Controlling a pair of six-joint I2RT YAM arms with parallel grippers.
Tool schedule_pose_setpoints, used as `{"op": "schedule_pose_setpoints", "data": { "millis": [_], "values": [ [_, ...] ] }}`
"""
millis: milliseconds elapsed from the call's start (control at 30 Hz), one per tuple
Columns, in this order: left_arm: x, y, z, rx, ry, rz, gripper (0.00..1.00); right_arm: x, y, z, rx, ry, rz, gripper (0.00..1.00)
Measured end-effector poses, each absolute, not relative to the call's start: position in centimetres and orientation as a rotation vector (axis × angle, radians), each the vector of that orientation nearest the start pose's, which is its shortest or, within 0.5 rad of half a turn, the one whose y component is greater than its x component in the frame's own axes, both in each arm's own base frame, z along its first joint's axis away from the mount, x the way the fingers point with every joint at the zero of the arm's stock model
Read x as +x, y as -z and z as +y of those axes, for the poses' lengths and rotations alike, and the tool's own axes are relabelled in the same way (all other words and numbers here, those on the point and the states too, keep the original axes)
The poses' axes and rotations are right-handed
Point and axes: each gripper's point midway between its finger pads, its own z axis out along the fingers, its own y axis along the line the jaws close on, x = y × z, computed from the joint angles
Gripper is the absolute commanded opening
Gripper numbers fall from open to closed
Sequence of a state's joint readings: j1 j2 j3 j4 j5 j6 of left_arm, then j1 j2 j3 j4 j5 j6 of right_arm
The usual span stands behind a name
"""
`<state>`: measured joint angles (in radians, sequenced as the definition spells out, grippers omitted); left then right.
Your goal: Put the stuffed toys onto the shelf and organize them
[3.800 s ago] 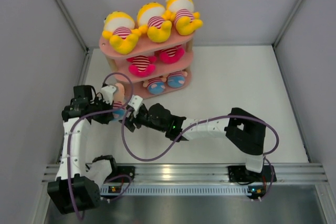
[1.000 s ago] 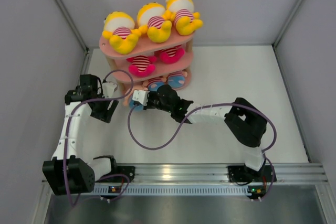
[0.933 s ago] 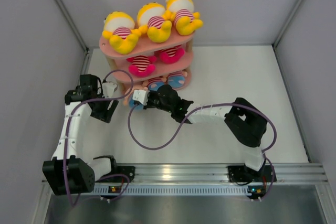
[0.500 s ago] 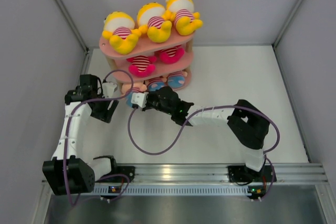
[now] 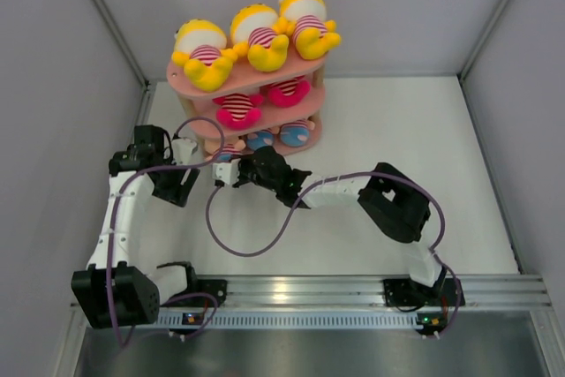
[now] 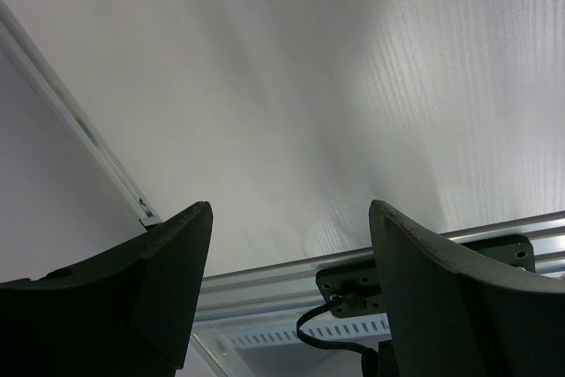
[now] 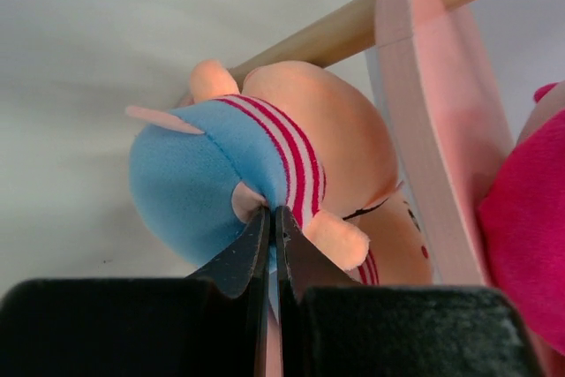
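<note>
The pink shelf [image 5: 190,77] stands at the back left, with three yellow stuffed toys [image 5: 252,37] in striped shirts lying on its top board. Two pink-bottomed toys [image 5: 238,110] fill the middle tier and two blue-bottomed ones [image 5: 296,135] lie on the lowest. My right gripper [image 5: 227,163] is shut on a third peach-and-blue toy [image 7: 190,187], pinching its fabric at the fingertips [image 7: 272,214], right beside the shelf's wooden post [image 7: 371,19] and a pink board [image 7: 424,86]. My left gripper [image 6: 287,227] stands open and empty over the table, left of the shelf.
The grey side wall and its rail [image 6: 79,125] run close along the left arm. An aluminium rail [image 5: 309,289] crosses the near edge by the arm bases. A purple cable [image 5: 247,249] loops over the table between the arms.
The right gripper has carried the peach-and-blue toy back, up against the shelf's lowest tier. The left arm has let go of the toy and opened its jaws.
</note>
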<state>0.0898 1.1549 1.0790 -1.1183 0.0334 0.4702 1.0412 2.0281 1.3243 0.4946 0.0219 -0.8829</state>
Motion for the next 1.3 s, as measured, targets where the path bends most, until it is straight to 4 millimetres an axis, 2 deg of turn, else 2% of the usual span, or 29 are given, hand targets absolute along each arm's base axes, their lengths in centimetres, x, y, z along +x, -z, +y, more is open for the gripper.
{"op": "schedule_pose_setpoints", "data": {
  "millis": [233,400,533,600,633,700,733,900,1000,1133,1300],
  "values": [
    [21.8,-15.0,3.2,0.533,-0.098,2.716,0.78,34.7,-13.7,48.9,-1.489,-0.073,1.08,0.0],
    [21.7,-14.9,3.2,0.534,-0.096,2.718,0.78,34.8,-12.3,48.9,-1.496,-0.083,1.109,0.0],
    [21.6,-14.8,3.2,0.535,-0.094,2.723,0.78,34.7,-12.0,48.9,-1.481,-0.103,1.135,0.0],
    [21.6,-14.8,3.2,0.535,-0.092,2.723,0.78,34.7,-12.0,49.0,-1.462,-0.12,1.151,0.06],
    [21.6,-14.7,3.1,0.536,-0.09,2.723,0.78,34.7,-12.0,49.0,-1.453,-0.126,1.161,0.18],
    [21.6,-14.7,3.1,0.537,-0.084,2.723,0.78,34.7,-11.9,48.9,-1.428,-0.145,1.193,0.31],
    [21.6,-14.7,3.0,0.538,-0.079,2.723,0.78,34.7,-11.9,48.9,-1.42,-0.151,1.203,0.34],
    [21.5,-14.5,2.0,0.566,-0.004,2.709,0.78,34.6,-11.7,48.7,-1.364,-0.187,1.258,0.39],
    [21.5,-14.1,0.8,0.618,0.093,2.685,0.78,34.2,-11.4,48.2,-1.338,-0.214,1.294,0.49],
    [21.8,-13.8,-0.2,0.683,0.17,2.641,0.78,33.8,-11.4,47.8,-1.302,-0.247,1.326,0.58],
    [22.4,-12.7,-0.7,0.751,0.212,2.61,0.78,33.3,-13.2,47.4,-1.233,-0.299,1.348,0.61]
  ]
}}
